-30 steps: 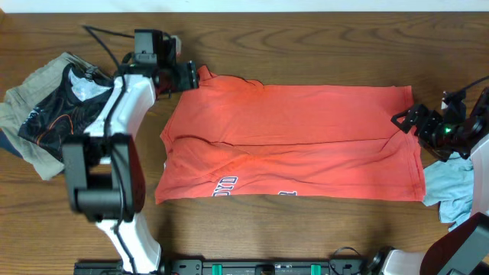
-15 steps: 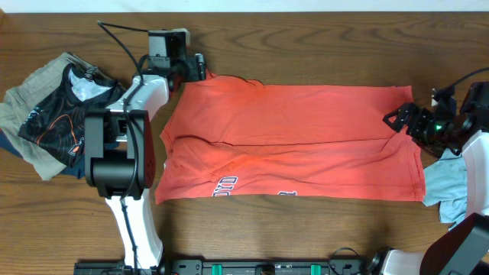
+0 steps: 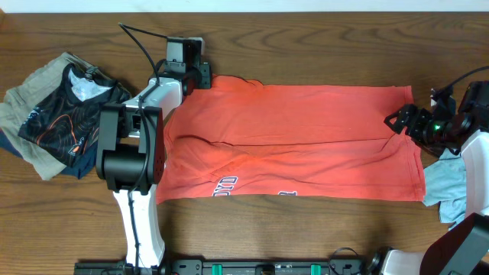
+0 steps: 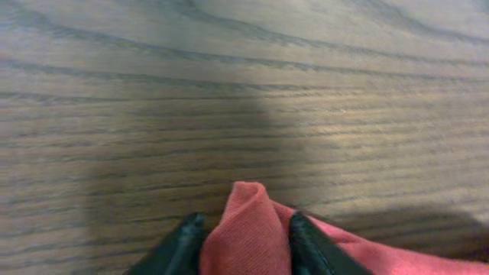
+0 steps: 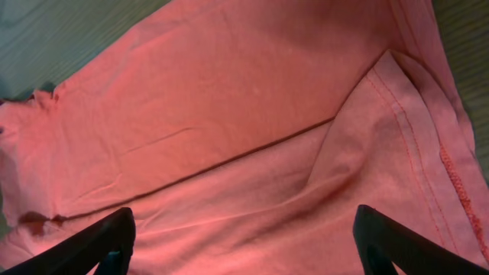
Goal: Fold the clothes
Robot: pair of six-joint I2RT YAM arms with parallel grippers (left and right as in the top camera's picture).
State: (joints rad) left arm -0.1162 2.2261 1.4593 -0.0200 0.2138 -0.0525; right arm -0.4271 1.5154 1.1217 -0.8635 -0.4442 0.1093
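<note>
The coral-red T-shirt lies folded lengthwise across the table, white-and-navy lettering along its near edge. My left gripper is at the shirt's far left corner, closing on a pinch of red cloth just above the wood. My right gripper is open over the shirt's right edge; its wide-spread fingers hover above the red fabric with nothing between them.
A pile of other clothes with a black shirt with orange lines lies at the left. A light blue cloth lies at the right beside the shirt. Bare wooden table runs along the far side.
My left gripper has moved right along the far edge, coming down to the shirt's far left corner. The right gripper shifted slightly left and stays open.
</note>
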